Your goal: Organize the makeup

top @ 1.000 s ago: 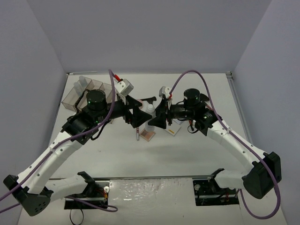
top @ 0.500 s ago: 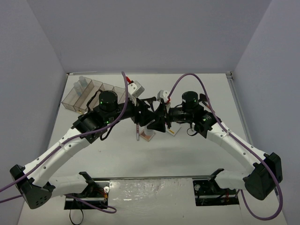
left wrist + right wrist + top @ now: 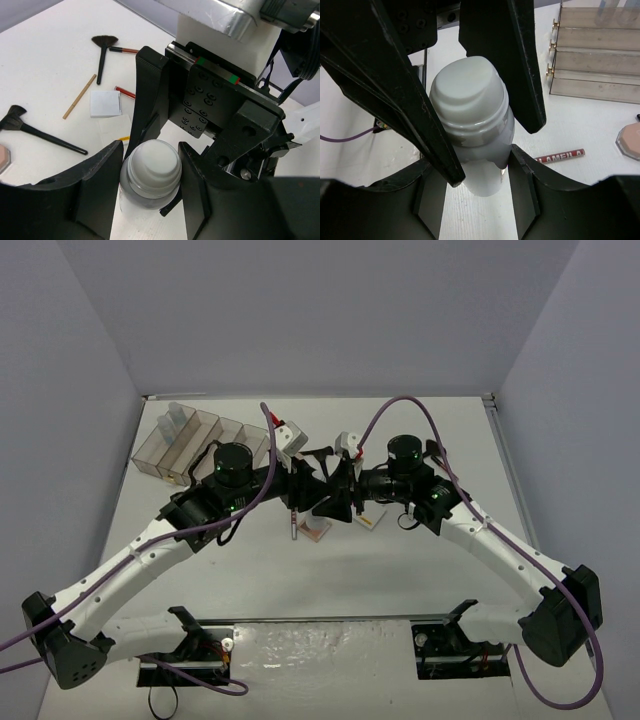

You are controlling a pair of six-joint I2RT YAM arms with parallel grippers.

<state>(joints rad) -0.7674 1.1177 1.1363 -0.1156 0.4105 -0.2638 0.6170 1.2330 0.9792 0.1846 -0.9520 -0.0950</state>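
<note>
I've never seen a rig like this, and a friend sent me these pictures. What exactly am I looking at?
This is a robot: a left arm and a right arm at a white table. The wide picture looks down from above. The other two come from a camera on each wrist. On the table lie makeup items, such as a fan brush, a white pad and a red pencil, plus a clear organizer tray. Both grippers meet at a white-capped bottle. The left gripper pinches its cap. The right gripper holds the bottle too.
</note>
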